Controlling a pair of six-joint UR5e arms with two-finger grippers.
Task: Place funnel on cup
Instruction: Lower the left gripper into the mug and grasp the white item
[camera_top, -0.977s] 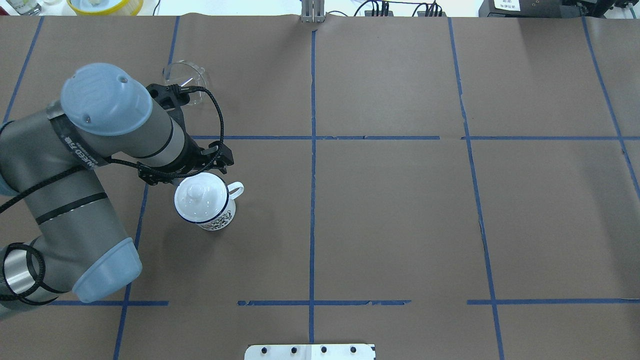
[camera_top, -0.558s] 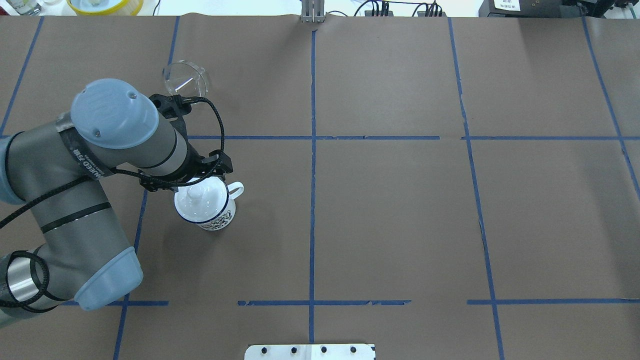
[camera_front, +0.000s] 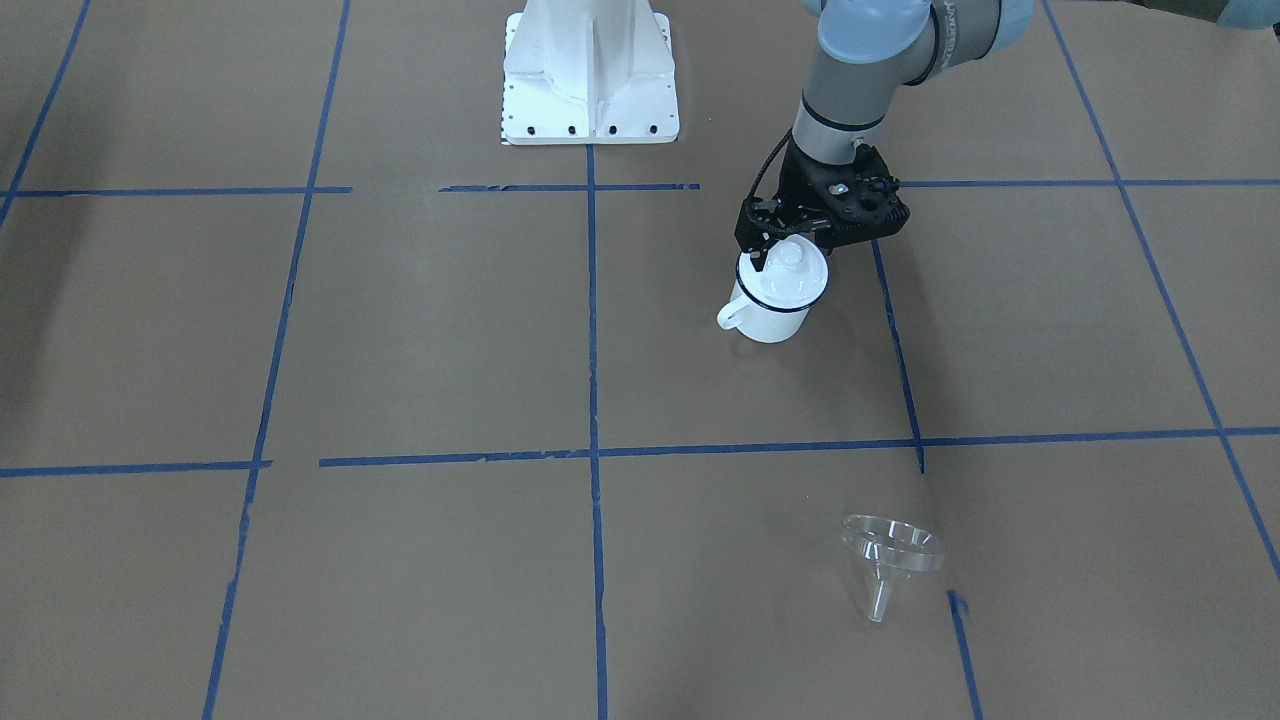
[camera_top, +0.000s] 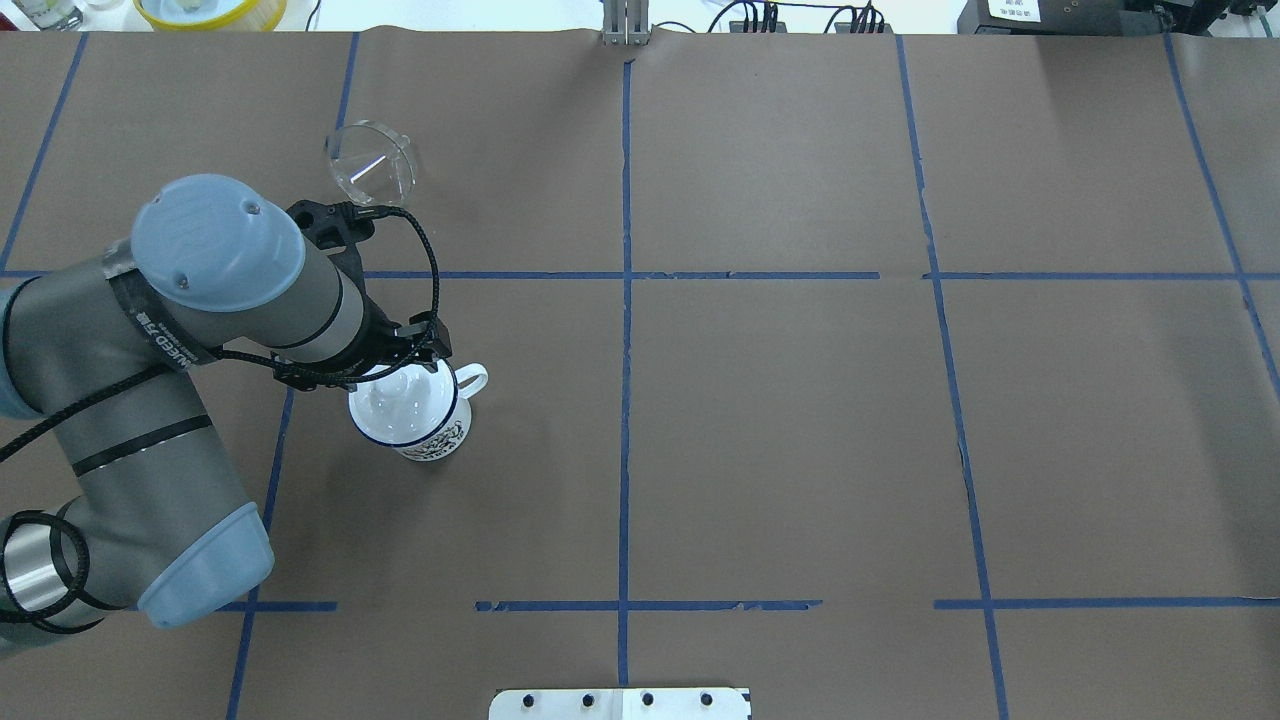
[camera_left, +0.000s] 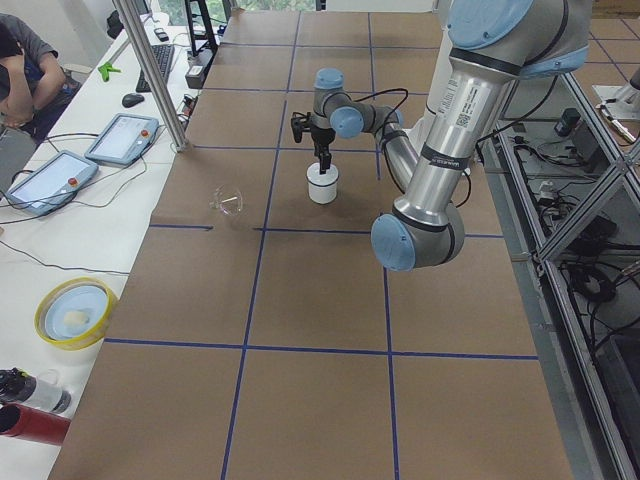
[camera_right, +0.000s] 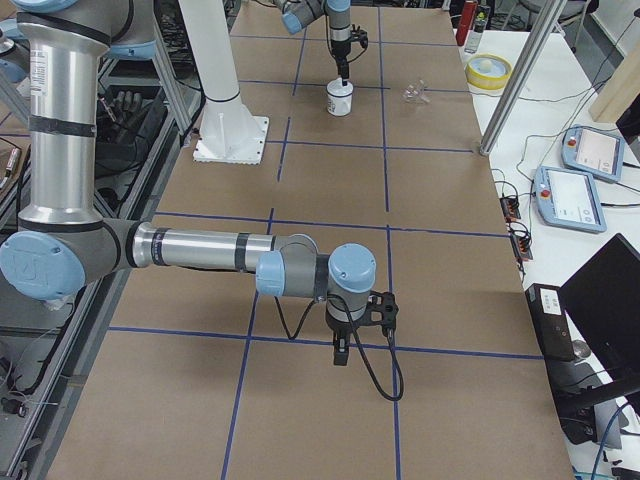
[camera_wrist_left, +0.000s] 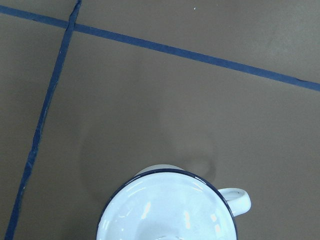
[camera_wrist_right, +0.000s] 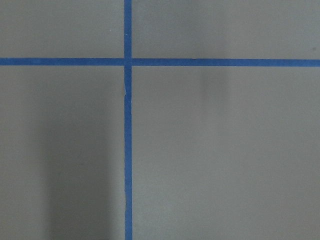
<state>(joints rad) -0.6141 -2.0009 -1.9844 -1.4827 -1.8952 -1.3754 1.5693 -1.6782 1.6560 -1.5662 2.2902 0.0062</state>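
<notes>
The left gripper (camera_front: 776, 256) hangs fingers-down right over the cup (camera_front: 770, 318), its black body just above the white lid (camera_front: 792, 282) that sits on the cup's dark blue rim. One fingertip shows beside the lid's round knob (camera_front: 787, 256), on the side of the cup's handle. The jaws are wide and not gripping the knob. The left wrist view looks down on the lid, with no fingers in frame.

The cup stands upright on the brown paper (camera_front: 450, 330) that covers the table. Its small loop handle (camera_front: 730, 315) points to the robot's right, and a dark printed pattern shows on the wall facing the robot. A blue tape line (camera_front: 893, 330) runs just beside the cup on the robot's left.

The funnel (camera_front: 890, 548) is well apart from the cup, on the side away from the robot's white base plate (camera_front: 590, 120) and a little to the robot's left. It lies bare on the paper, touched by nothing — wide rim toward the cup, thin spout pointing away.

The right gripper (camera_right: 341, 350) hangs fingers-down far from the cup, toward the robot's right end of the table, high above the table. It shows only in the side view, so its jaws cannot be judged.
</notes>
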